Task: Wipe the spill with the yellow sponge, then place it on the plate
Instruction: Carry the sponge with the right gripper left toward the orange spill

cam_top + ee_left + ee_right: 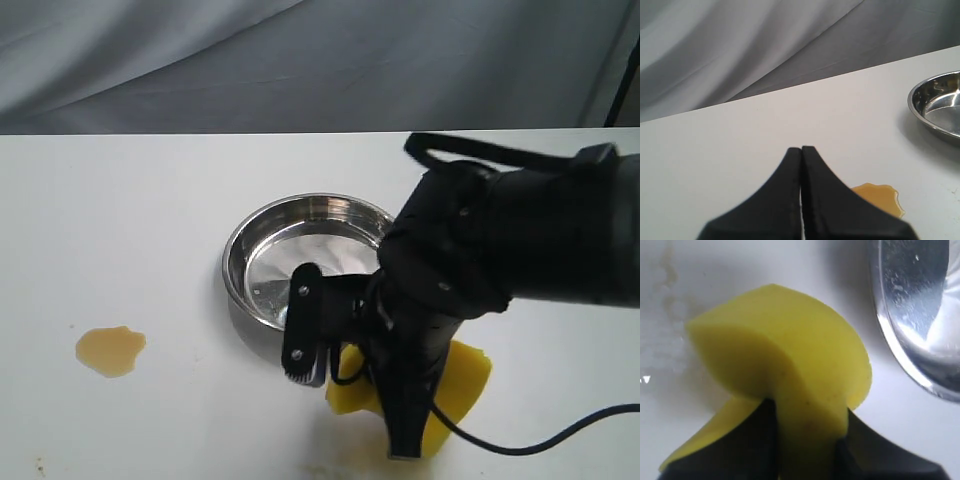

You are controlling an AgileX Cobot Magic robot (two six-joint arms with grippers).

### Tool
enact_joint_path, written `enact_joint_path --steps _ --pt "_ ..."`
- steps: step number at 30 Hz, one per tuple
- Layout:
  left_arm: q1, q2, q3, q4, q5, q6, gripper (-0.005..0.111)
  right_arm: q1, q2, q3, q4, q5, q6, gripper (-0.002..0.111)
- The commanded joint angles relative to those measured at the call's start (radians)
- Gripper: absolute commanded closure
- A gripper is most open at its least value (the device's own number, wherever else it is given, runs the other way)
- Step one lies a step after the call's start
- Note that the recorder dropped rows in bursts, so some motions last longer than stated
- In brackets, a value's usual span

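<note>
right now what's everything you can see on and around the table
spill: in patches, amber-brown, on the table left of the plate and, fainter, under the yellow sponge
yellow sponge: one, bright yellow, beside the plate, squeezed in the right end effector
plate: one, shiny steel, mid-table
table: one, white, under everything
cloth backdrop: one, grey, behind the table
cable: one, black, across the table at the right
left end effector: one, black, shut empty near the spill
right end effector: one, black, shut on the yellow sponge

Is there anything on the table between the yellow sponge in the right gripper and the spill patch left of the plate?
Nothing visible does. The yellow sponge, squeezed in the right gripper, has only white table between it and that spill patch. The plate stands close beside that path, not on it.
</note>
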Motion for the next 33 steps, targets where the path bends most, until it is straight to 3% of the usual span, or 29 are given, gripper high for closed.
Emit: enact_joint_path --steps 1,10,24,33 --pt "-0.005 -0.005 -0.007 -0.001 -0.011 -0.006 0.107 0.084 0.041 0.005 0.018 -0.177 -0.011 0.108" --pt "-0.005 -0.005 -0.007 -0.001 -0.011 -0.006 0.107 0.138 0.084 -0.005 0.018 -0.528 0.099 0.108" --pt "-0.005 -0.005 -0.007 -0.001 -0.011 -0.006 0.107 0.138 0.306 -0.369 0.02 -0.548 0.288 0.108" --pt "-0.005 -0.005 -0.007 -0.001 -0.011 -0.006 0.107 0.138 0.424 -0.521 0.252 -0.59 0.297 0.108"
